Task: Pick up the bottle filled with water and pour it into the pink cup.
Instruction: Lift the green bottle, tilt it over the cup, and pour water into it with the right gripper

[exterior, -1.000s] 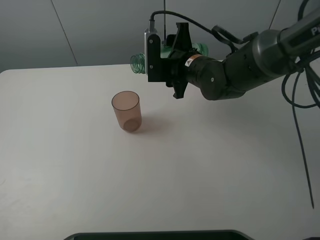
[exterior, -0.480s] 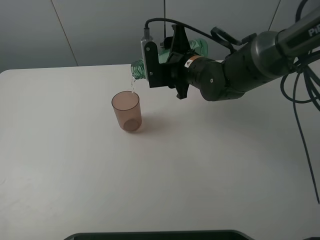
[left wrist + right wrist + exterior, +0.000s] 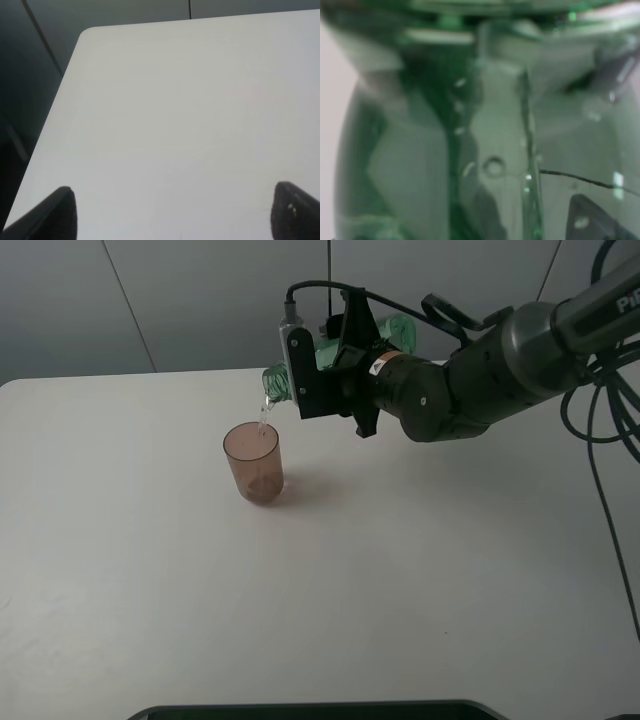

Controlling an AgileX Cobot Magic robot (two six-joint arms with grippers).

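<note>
1. In the exterior high view, the right gripper [image 3: 335, 358] is clamped on the tall translucent green bottle [image 3: 276, 383] and holds it on its side above the far middle of the white table [image 3: 420, 580].
2. Earlier the bottle lies about level and nothing leaves it. Now its capless ribbed neck dips lower to the left, and a thin stream of water [image 3: 265, 418] falls from the mouth.
3. The stream drops inside the rim of the small translucent pinkish-brown cup [image 3: 252, 462], which stands upright in the same spot, just below and near of the neck. We judge that the pour has begun and that some water already lies in the cup's bottom. How much remains in the bottle we cannot tell.
4. In the left wrist view, the left gripper [image 3: 177, 214] hangs over bare table near its left far corner. Its fingers stand wide apart with nothing between them, so it takes no part in the pour.
5. In the right wrist view, the green bottle wall [image 3: 470, 150] fills the picture, pressed close to the camera. That fits a tight grip, and the fingers themselves are too blurred to trace.
</note>
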